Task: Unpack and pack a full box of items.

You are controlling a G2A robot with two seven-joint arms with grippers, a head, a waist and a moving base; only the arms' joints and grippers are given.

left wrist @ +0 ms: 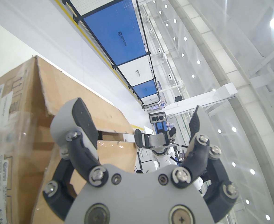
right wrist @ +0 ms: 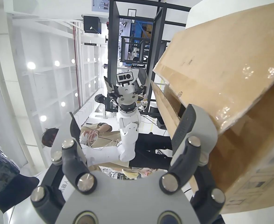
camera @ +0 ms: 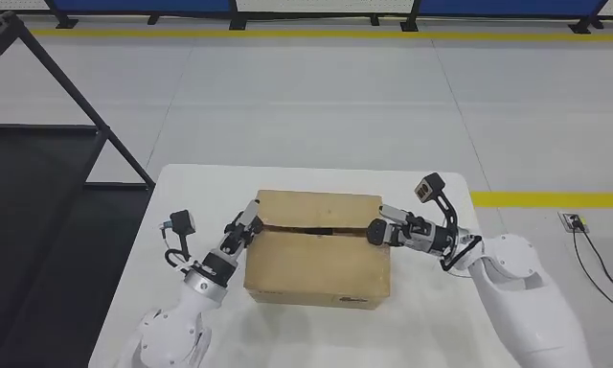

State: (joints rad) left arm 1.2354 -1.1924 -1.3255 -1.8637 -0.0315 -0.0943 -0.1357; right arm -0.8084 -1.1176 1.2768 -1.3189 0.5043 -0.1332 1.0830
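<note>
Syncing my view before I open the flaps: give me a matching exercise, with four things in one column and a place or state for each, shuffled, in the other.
1. brown cardboard box
2. left gripper
3. right gripper
4. white rectangular table

A. open, at the box end nearer the black frame
B. bears the box
C. open, at the box end nearer the floor socket
D. top flaps shut, thin dark gap along the seam

Pairs: 1-D, 2-A, 3-C, 4-B.
</note>
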